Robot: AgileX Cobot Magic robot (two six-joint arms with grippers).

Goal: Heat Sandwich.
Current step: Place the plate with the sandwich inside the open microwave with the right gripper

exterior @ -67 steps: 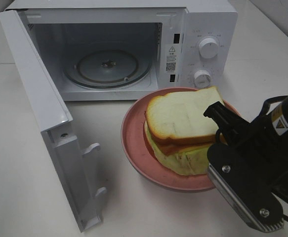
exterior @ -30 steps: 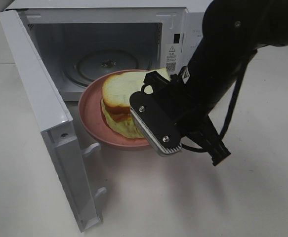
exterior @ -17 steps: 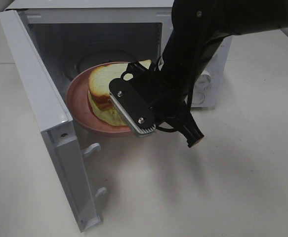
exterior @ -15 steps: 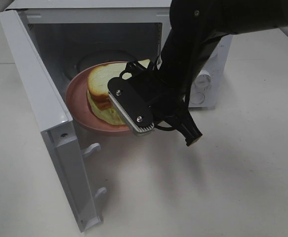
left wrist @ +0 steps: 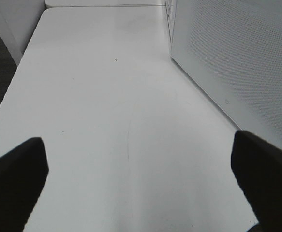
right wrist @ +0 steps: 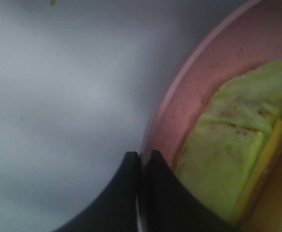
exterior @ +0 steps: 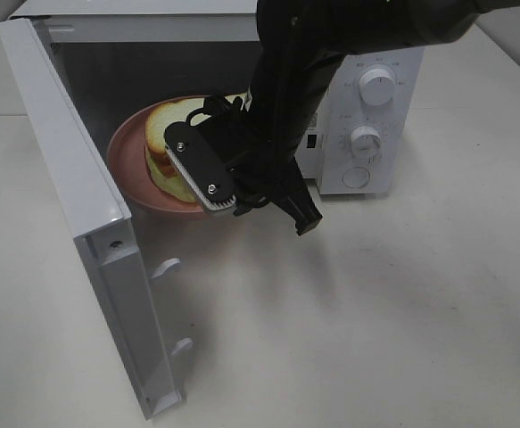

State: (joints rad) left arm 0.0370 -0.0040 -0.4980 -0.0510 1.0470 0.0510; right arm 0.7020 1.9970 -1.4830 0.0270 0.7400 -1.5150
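The sandwich (exterior: 160, 143), pale bread over yellow-green layers, lies on a round pink plate (exterior: 124, 169). The plate hangs at the open front of the white microwave (exterior: 371, 85), partly inside the cavity. My right gripper (exterior: 204, 114) reaches in from the right and is shut on the plate's near rim. In the right wrist view its black fingers (right wrist: 131, 193) pinch the plate's rim (right wrist: 189, 96) next to the sandwich's green edge (right wrist: 223, 164). My left gripper (left wrist: 141, 186) is open over bare table, away from the plate, and does not show in the exterior view.
The microwave door (exterior: 72, 205) stands swung open on the left, close to the plate's left edge. The control dials (exterior: 375, 86) face front on the right. The microwave's perforated door lies near the left gripper.
The right arm has carried the plate with the sandwich left and back, from in front of the microwave to its opening. The left gripper stays open.
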